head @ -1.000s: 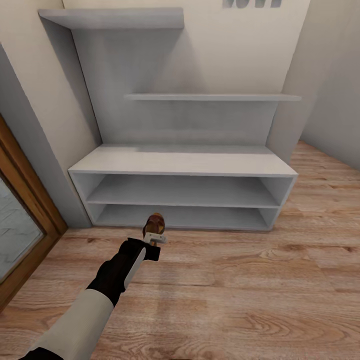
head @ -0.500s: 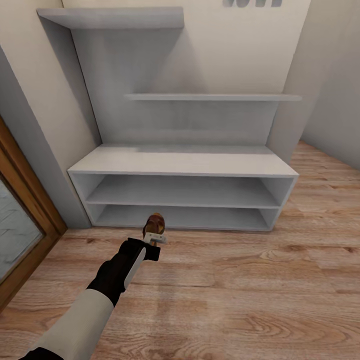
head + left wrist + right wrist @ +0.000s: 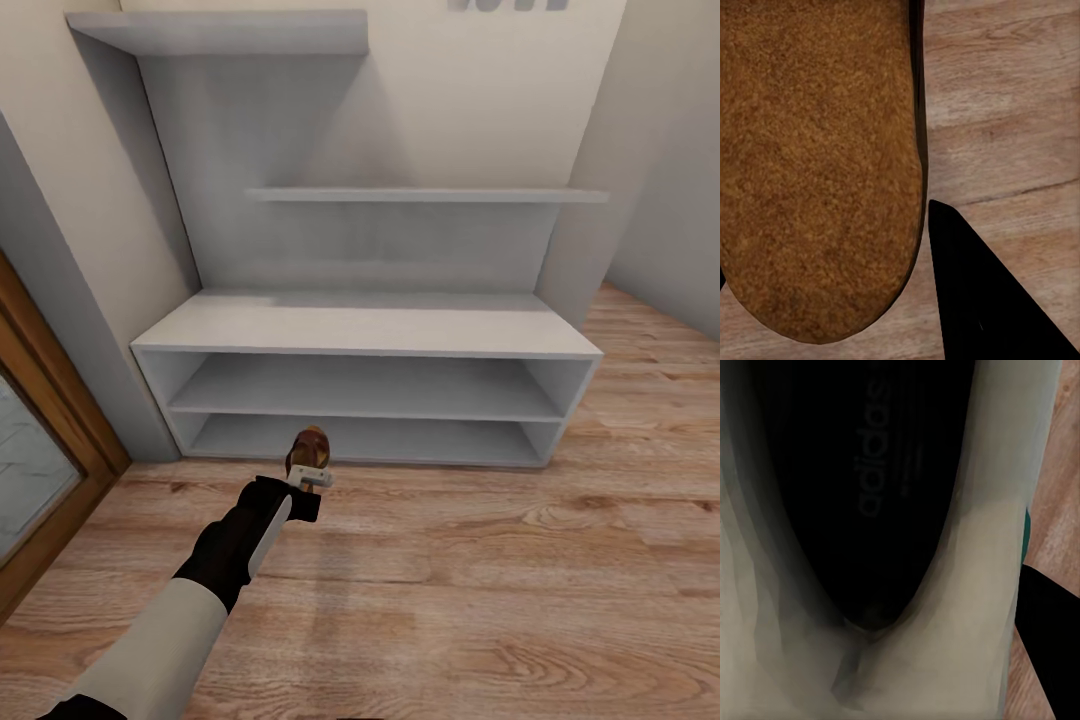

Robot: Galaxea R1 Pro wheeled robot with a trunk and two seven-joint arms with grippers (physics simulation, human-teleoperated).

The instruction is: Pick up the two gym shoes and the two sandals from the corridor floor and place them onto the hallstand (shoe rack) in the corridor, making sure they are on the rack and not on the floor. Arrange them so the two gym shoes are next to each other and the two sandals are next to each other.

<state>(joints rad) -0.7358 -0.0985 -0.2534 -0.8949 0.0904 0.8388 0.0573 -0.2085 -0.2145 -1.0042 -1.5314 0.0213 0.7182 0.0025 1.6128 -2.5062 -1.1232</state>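
While the left arm reaches forward over the corridor floor [image 3: 470, 560], its left pincer [image 3: 309, 474] grips a brown sandal [image 3: 310, 446] just in front of the hallstand [image 3: 365, 330], level with the lowest open shelf and off the planks. From the left wrist, the sandal's tan footbed [image 3: 817, 165] hangs above the wood grain beside one dark finger [image 3: 982, 300]. From the right wrist, a gym shoe [image 3: 967, 607] sits very close, its dark insole printed "adidas"; whether the right pincer is clamped on it I cannot tell. Partly cropped grey letters [image 3: 505, 5] mark the wall.
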